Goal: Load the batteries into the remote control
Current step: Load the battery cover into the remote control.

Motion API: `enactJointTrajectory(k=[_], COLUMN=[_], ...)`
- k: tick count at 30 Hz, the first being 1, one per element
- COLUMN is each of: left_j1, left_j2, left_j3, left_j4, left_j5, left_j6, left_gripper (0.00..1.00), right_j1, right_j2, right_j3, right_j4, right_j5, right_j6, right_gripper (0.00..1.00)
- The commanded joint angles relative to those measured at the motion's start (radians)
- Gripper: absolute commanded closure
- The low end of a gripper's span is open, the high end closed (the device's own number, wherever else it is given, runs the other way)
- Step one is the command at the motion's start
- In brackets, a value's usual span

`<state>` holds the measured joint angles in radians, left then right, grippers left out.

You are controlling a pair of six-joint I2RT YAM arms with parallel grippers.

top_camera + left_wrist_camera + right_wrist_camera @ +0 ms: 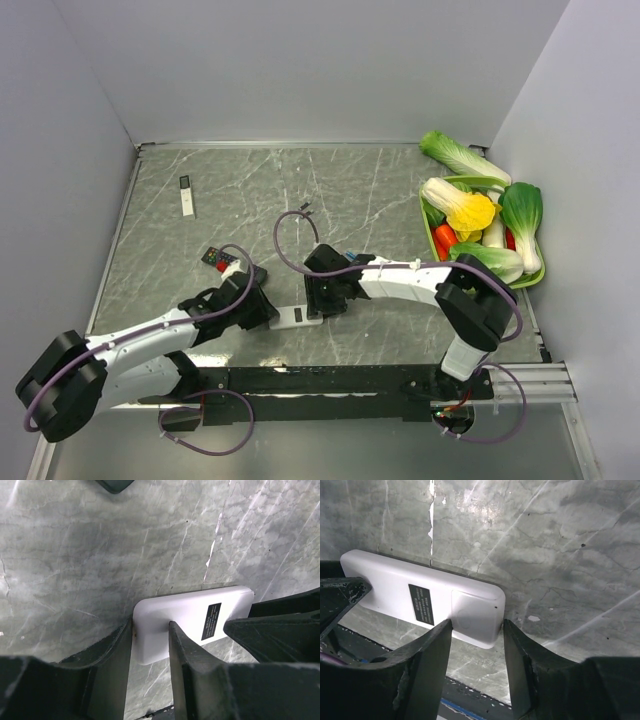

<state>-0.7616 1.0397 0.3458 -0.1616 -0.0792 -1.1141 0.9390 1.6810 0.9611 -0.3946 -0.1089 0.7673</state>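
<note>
Black fingers of the right pincer (476,625) fill the foreground of its wrist view. They stand apart, one on either side of the end of the white remote (395,587). No clamping is evident.

That end carries the square battery cover (472,612), apparently in place, with a dark printed label (421,605) just beside it. The remote lies back-up and flat on the tabletop (350,190).

At the opposite end sits the left pincer (150,627). One finger is against the short edge and the other lies over the remote's back. Its fingers are parted, but whether they press on the remote cannot be told.

Long axis: the remote runs roughly parallel to the tabletop's near edge, at about the middle of that edge. Its cover end points toward the right arm, so both pincers meet the remote end-on, from opposite sides.

Judgement: the right pincer is the nearer to the cover, so it is the better placed to work it. The left pincer is placed to steady the body.

Batteries: no cell can be picked out with certainty in any view.

Farther out, a black remote (215,258) lies behind the left arm. A slim white remote (186,195) lies toward the far left corner.
</note>
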Motion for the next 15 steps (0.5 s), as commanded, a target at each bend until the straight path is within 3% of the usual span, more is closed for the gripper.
enactJointTrajectory(k=[1, 6, 15], left_j1=[-0.021, -0.019, -0.021], left_j2=[-0.012, -0.01, 0.0], left_j3=[-0.013, -0.011, -0.004], left_j4=[-0.006, -0.006, -0.007], left_j5=[0.042, 0.042, 0.041], left_j6=[-0.029, -0.027, -0.021], left_gripper=[0.63, 0.62, 0.62], right_j1=[0.03, 0.014, -0.057], right_j2=[-0.041, -0.105, -0.133], right_j3=[0.005, -0.01, -0.119], right_j4=[-0.042, -0.036, 0.089], right_j5=[0.038, 0.074, -0.005], right_j6=[-0.006, -0.011, 0.012], right_gripper=[0.46, 0.48, 0.63])
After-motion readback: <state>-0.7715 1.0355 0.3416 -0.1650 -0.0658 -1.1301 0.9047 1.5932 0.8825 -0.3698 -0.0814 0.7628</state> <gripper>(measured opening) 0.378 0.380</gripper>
